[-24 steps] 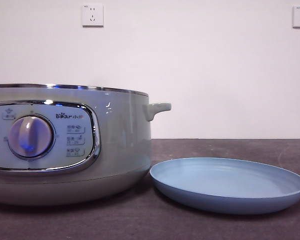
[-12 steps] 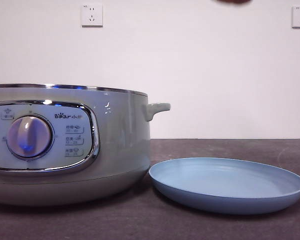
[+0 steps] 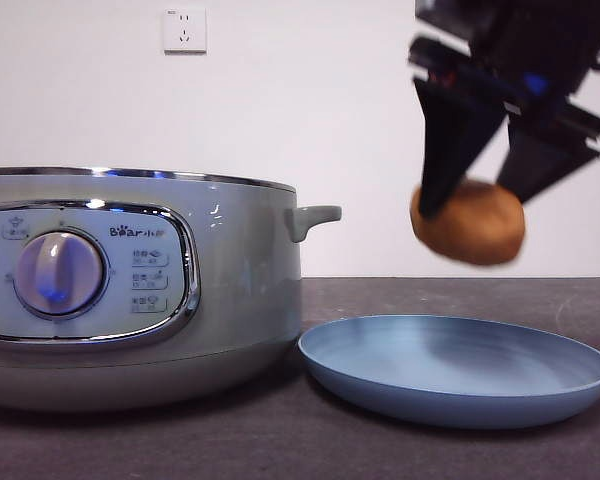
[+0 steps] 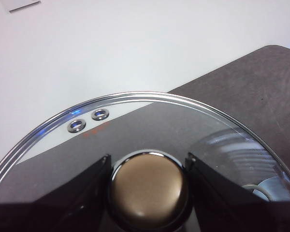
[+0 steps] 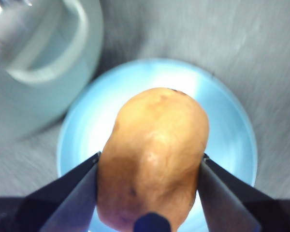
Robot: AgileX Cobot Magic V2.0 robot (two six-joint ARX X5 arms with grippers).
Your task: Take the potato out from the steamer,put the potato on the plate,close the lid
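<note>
Hanging in the upper right of the front view, the potato (image 3: 469,223) had only just appeared: half a second before, that part of the frame showed bare wall with a dark tip at the top edge, and a second before nothing at all. Its arrival meant the lift out of the steamer (image 3: 140,285) was done and the set-down was next. The potato sat pinched between the two black jaws of the right pincer (image 3: 477,195), one jaw on each flank, its lower half bulging below them. It hovered clear above the plate (image 3: 456,370), not touching it; the right wrist view put it over the plate's centre. Meanwhile the left pincer (image 4: 148,181) was closed around the knob of the lid (image 4: 217,125), held off the open steamer, at lower left of the front view.
</note>
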